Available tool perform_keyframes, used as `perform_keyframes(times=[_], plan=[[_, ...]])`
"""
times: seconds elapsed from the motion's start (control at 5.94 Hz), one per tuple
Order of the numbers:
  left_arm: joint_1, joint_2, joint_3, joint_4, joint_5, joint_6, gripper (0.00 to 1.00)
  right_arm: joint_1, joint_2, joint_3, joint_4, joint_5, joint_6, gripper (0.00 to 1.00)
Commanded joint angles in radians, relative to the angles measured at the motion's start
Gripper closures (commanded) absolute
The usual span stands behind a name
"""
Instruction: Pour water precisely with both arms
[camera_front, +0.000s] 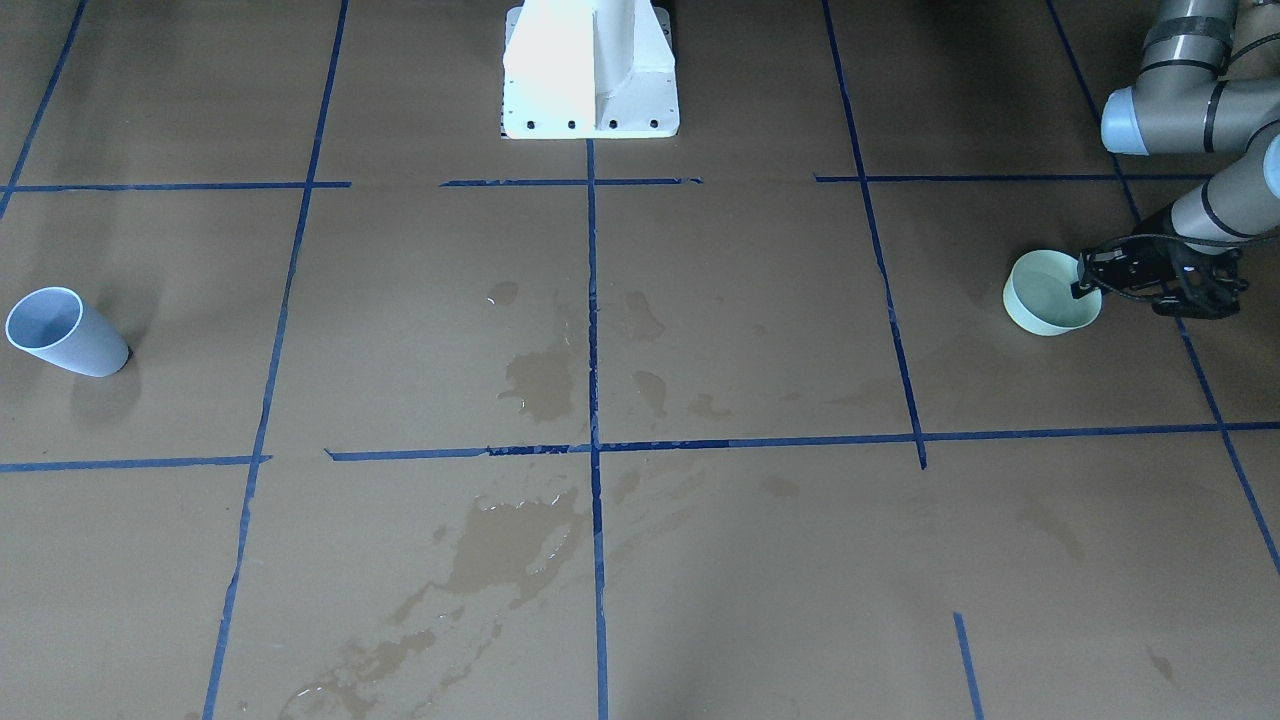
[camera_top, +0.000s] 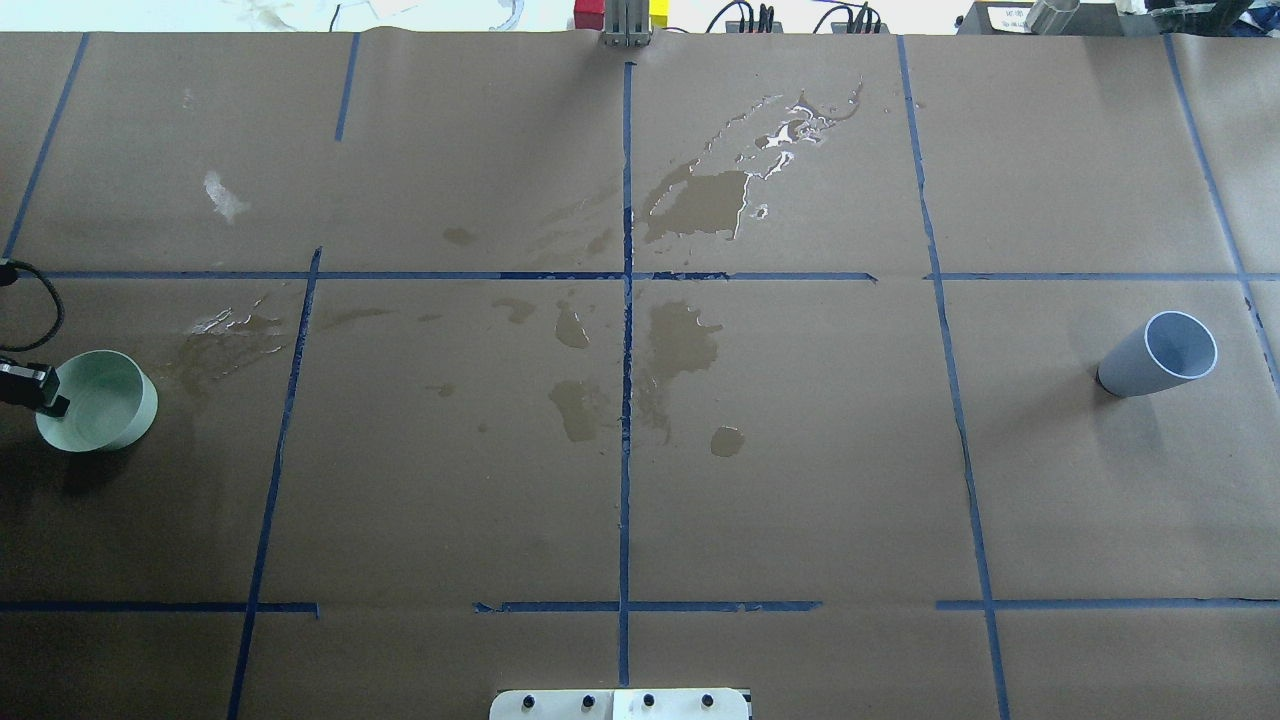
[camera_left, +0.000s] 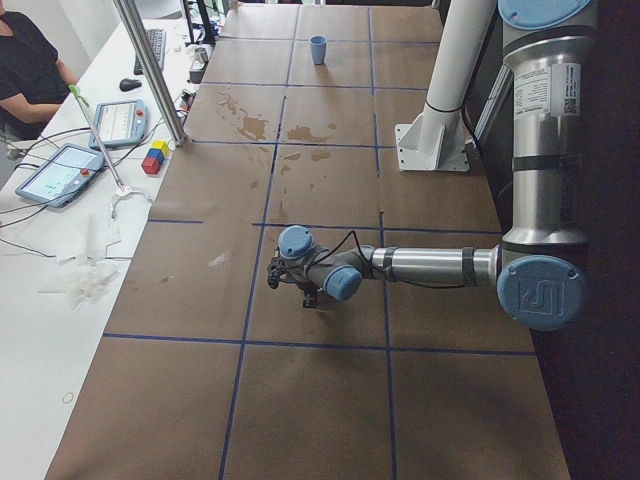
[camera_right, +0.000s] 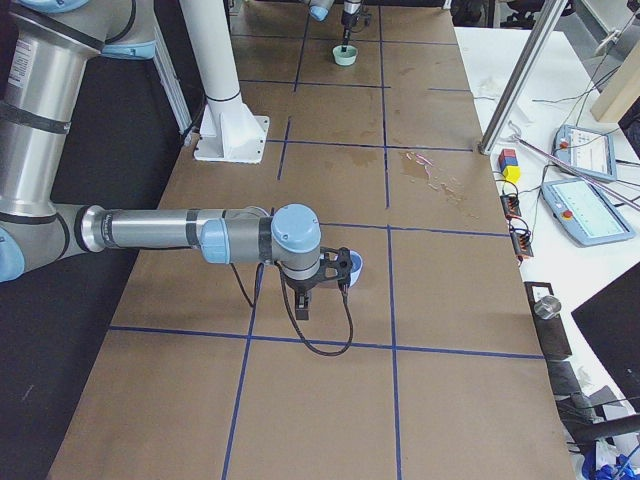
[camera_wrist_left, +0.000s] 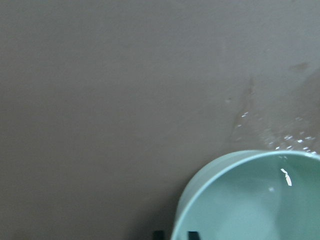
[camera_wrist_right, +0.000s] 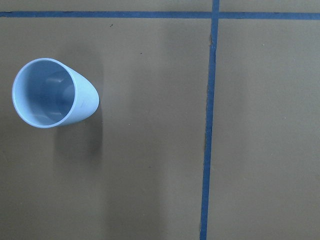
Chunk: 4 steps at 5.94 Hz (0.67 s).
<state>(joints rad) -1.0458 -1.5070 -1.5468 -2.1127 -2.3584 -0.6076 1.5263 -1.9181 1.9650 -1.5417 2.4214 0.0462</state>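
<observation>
A pale green bowl (camera_front: 1050, 292) (camera_top: 100, 400) stands at my left end of the brown table. Clear water with a small glint (camera_wrist_left: 286, 178) lies inside it. My left gripper (camera_front: 1082, 280) (camera_top: 55, 403) (camera_wrist_left: 175, 235) reaches in low from the side, one finger inside the bowl's rim and one outside, closing on it. At the other end a light blue cup (camera_front: 65, 332) (camera_top: 1160, 355) (camera_wrist_right: 52, 92) stands upright and looks empty. My right gripper (camera_right: 335, 270) hangs beside that cup, seen only in the exterior right view, and is open.
Spilled water puddles (camera_top: 700, 200) (camera_front: 520, 540) darken the middle and far side of the table. The white pedestal (camera_front: 590, 70) stands at the robot's edge. Blue tape lines (camera_top: 625, 400) grid the surface. A person (camera_left: 30, 60), tablets and a metal post (camera_left: 150, 70) are at the operators' side.
</observation>
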Motion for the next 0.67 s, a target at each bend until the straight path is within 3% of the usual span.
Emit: perform_keyframes(times=[0.0, 0.17, 0.51], plan=[[0.001, -0.022, -0.047, -0.018, -0.005, -0.023, 1.00, 0.000, 0.001, 0.000, 0.000, 0.001, 0.000, 0.00], [0.009, -0.056, -0.108, -0.015, -0.027, -0.143, 1.00, 0.000, 0.001, 0.000, 0.000, 0.001, 0.000, 0.00], [0.177, -0.247, -0.148, -0.007, -0.030, -0.431, 1.00, 0.000, 0.001, 0.000, 0.000, 0.001, 0.001, 0.00]])
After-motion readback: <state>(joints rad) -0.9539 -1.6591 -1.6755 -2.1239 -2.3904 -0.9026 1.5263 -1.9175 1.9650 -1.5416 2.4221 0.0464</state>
